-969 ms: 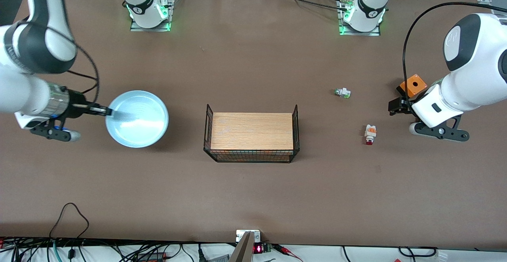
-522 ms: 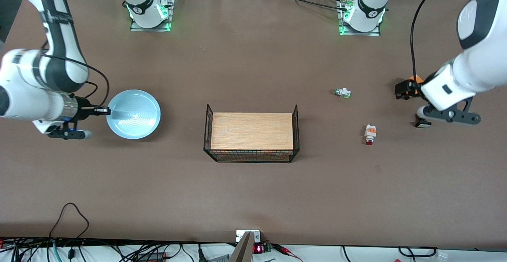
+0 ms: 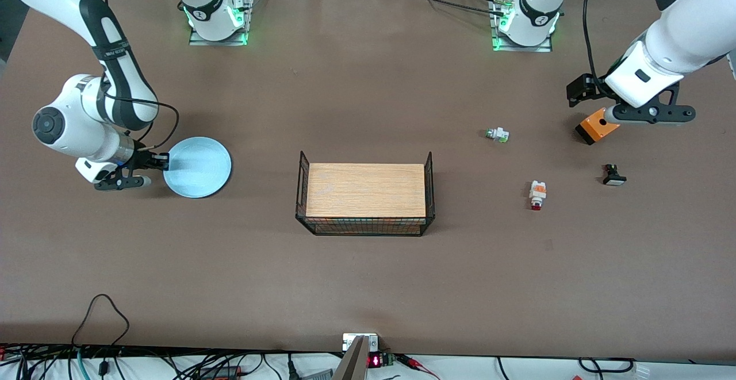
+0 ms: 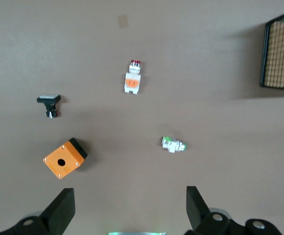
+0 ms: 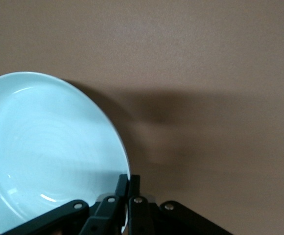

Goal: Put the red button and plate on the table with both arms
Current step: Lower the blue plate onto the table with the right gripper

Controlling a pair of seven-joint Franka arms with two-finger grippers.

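Note:
The light blue plate (image 3: 198, 167) is at the right arm's end of the table, low at the surface. I cannot tell whether it rests flat. My right gripper (image 3: 163, 161) is shut on its rim, which also shows in the right wrist view (image 5: 128, 183) with the plate (image 5: 44, 147) beside the fingers. The red button (image 3: 537, 194) lies on the table toward the left arm's end, apart from both grippers. My left gripper (image 3: 579, 91) is open and empty, up over the table beside an orange box (image 3: 598, 126). The left wrist view shows the button (image 4: 132, 78) below the gripper (image 4: 130, 210).
A wooden board in a black wire frame (image 3: 365, 190) stands mid-table. A green-tipped white piece (image 3: 497, 134) lies farther from the front camera than the button. A black piece with a white cap (image 3: 613, 176) lies beside the button, toward the left arm's end.
My right gripper has brought the plate down toward the table and a little toward the middle. My left gripper has risen and drawn back toward its base, uncovering the black piece and the orange box.

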